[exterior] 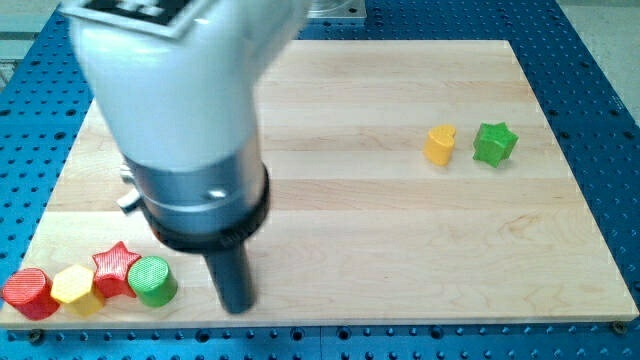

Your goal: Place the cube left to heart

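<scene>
In the camera view, my tip (236, 305) rests on the pale wooden board (400, 250) near the view's bottom, just to the right of a group of four small blocks. The rod has no jaws, so it neither opens nor closes, and it holds nothing; it is not touching any block.

The group has a red cylinder block (27, 292), a yellow block with several flat sides (75, 287), a red star block (116, 266) and a green cylinder block (152, 280), which is nearest to my tip.

Well apart, toward the view's top right, the yellow heart block (440, 144) stands with a green star block (494, 142) just beside it on the right.

I cannot make out a clear cube; the yellow block at the bottom left is the closest candidate. The place left of the heart is free, so I judge the task is not yet begun.
</scene>
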Controlling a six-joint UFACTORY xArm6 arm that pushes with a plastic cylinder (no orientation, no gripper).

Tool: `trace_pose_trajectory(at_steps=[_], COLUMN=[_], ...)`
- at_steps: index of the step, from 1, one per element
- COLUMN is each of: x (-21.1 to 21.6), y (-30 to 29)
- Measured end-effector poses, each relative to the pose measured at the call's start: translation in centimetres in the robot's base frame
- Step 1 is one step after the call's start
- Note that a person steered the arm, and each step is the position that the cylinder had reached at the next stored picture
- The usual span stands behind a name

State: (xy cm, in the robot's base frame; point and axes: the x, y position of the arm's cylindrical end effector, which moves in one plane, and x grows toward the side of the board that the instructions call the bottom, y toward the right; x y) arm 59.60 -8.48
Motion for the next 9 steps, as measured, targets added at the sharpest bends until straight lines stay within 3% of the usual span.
trace_pose_trajectory(at_steps=[1,2,3,5,6,7,8,9], x=[-4.3,-4.9,0.1,-1.2,-5.2,-11.6,-14.4,-14.8], y=[2.4,9.1,8.8,-4.3,-2.3,6.1,8.8,7.2])
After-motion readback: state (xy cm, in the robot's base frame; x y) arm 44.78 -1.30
